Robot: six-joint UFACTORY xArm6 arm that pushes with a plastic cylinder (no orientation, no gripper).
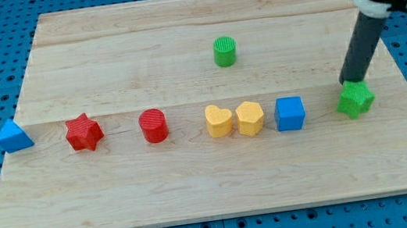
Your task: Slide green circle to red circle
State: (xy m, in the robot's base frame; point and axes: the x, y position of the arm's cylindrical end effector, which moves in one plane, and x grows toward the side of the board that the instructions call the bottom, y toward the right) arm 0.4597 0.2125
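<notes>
The green circle [225, 51] stands on the wooden board [197, 186] in the upper middle. The red circle [154, 126] stands lower and to the view's left of it, in the row of blocks across the board's middle. My tip [352, 81] is far to the view's right, touching or just above the top edge of a green star-shaped block [355, 99]. The tip is well away from both circles.
The middle row holds, from the view's left: a blue triangle [13, 136] at the board's left edge, a red star [84, 133], the red circle, a yellow heart [219, 121], a yellow hexagon [250, 118], a blue cube [290, 113], the green star.
</notes>
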